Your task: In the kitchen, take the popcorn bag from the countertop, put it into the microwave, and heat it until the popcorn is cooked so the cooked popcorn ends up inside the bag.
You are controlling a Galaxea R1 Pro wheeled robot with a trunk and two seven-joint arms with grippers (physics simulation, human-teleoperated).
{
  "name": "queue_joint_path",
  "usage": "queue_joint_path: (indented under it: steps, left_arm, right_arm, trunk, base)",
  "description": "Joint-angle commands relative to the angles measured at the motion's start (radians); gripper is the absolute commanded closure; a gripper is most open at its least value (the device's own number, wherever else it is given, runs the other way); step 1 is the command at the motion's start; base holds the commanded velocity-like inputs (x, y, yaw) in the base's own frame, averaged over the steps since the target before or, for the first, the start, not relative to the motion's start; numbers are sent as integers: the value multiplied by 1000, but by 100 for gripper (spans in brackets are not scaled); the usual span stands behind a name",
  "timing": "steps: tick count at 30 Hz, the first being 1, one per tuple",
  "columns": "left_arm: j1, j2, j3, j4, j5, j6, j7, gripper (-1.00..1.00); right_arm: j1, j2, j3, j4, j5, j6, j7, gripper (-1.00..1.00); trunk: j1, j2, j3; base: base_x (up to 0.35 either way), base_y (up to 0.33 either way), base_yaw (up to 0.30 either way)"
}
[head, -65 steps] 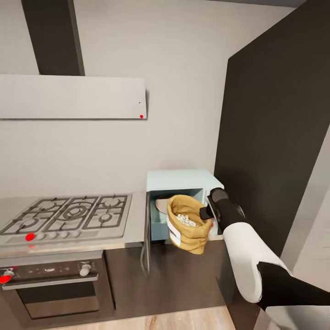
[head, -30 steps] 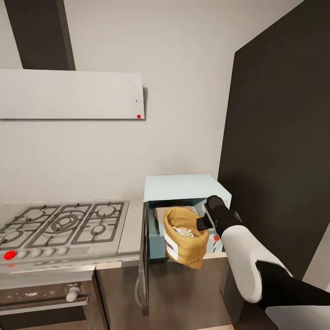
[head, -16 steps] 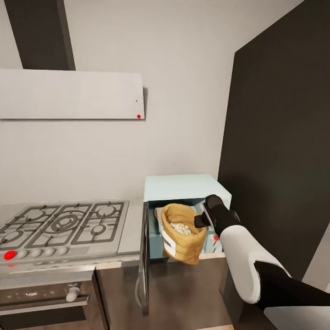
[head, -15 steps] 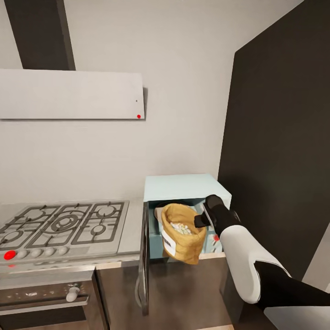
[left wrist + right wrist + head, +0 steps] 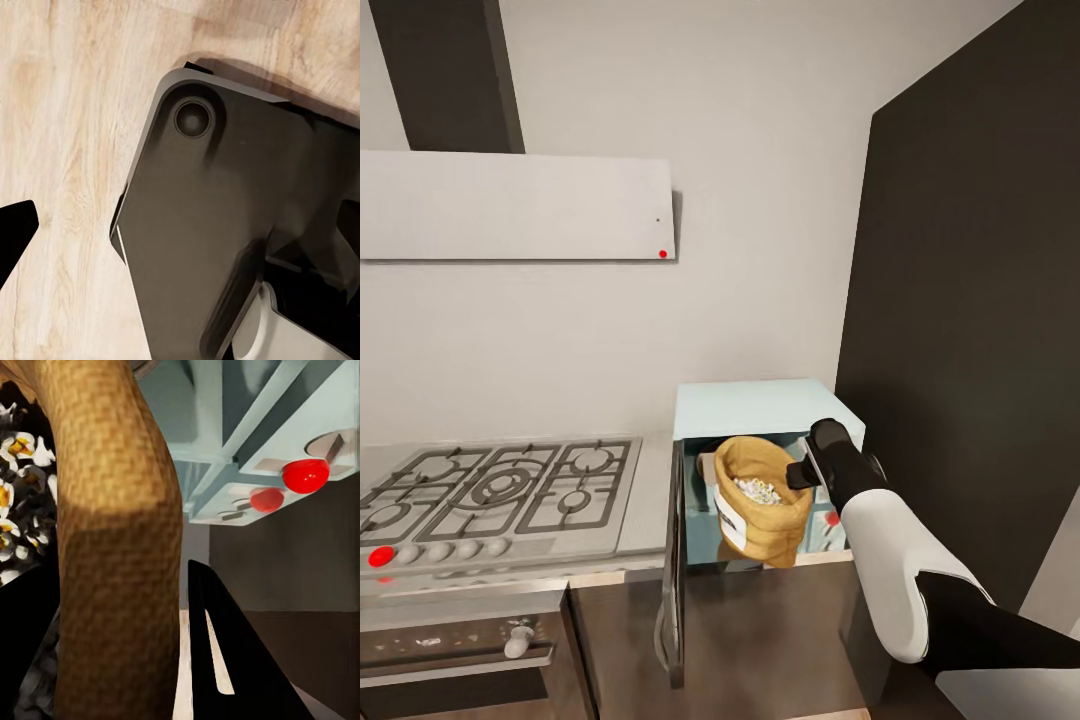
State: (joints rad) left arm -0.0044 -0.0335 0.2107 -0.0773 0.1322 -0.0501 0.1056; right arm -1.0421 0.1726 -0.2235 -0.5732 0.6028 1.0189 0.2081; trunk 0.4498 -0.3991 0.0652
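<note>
Up and a bit further in goes the popcorn bag [image 5: 760,500] since a moment ago; it now hangs in the open mouth of the microwave [image 5: 755,408]. Inside the rough brown sack sits white, puffy popcorn [image 5: 758,490]. At 3 o'clock of the bag, the right gripper [image 5: 803,473] pinches its rolled rim. I cannot tell how the left gripper [image 5: 13,232] stands over the wood floor [image 5: 67,112].

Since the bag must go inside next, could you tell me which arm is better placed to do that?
Right. The right gripper grips the rim of the popcorn bag at the open front of the microwave; the left wrist view faces the floor.
</note>
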Motion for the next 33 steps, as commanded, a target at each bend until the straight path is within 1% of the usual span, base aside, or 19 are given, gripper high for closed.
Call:
queue_joint_path:
  steps: [1, 4, 5, 11, 13, 18, 21, 26, 33]
  left_arm:
    - [0, 0, -2, 1, 10, -4, 2, -100]
    - [0, 0, -2, 1, 10, -4, 2, -100]
    - [0, 0, -2, 1, 10, -4, 2, -100]
    - [0, 0, -2, 1, 11, -4, 2, -100]
    - [0, 0, -2, 1, 11, -4, 2, -100]
    - [0, 0, -2, 1, 12, -4, 2, -100]
    - [0, 0, -2, 1, 12, -4, 2, -100]
    - [0, 0, -2, 1, 12, -4, 2, -100]
    - [0, 1, -2, 1, 12, -4, 2, -100]
  right_arm:
    - [-1, 1, -8, -8, 7, 1, 7, 100]
    - [-1, -1, -8, -7, 5, 0, 6, 100]
    - [-1, -3, -8, -57, 5, 0, 5, 100]
    - [-1, -12, -8, -36, 1, -1, 2, 100]
    - [-1, -15, -8, -13, 1, -7, 1, 100]
    - [-1, -16, -9, 10, -1, -10, -3, 100]
    - [-1, -16, -9, 26, -1, -12, -19, 100]
    - [-1, -16, -9, 31, -1, -13, -25, 100]
    - [-1, -17, -9, 32, -3, -14, -24, 100]
  trunk:
    - [0, -1, 0]
    - [0, -1, 0]
    - [0, -1, 0]
    - [0, -1, 0]
    - [0, -1, 0]
    - [0, -1, 0]
    - [0, -1, 0]
    - [0, -1, 0]
    - [0, -1, 0]
  base:
    - [0, 0, 0]
    - [0, 0, 0]
    - [0, 0, 0]
    - [0, 0, 0]
    - [0, 0, 0]
    - [0, 0, 0]
    - [0, 0, 0]
    - [15, 0, 0]
    - [128, 0, 0]
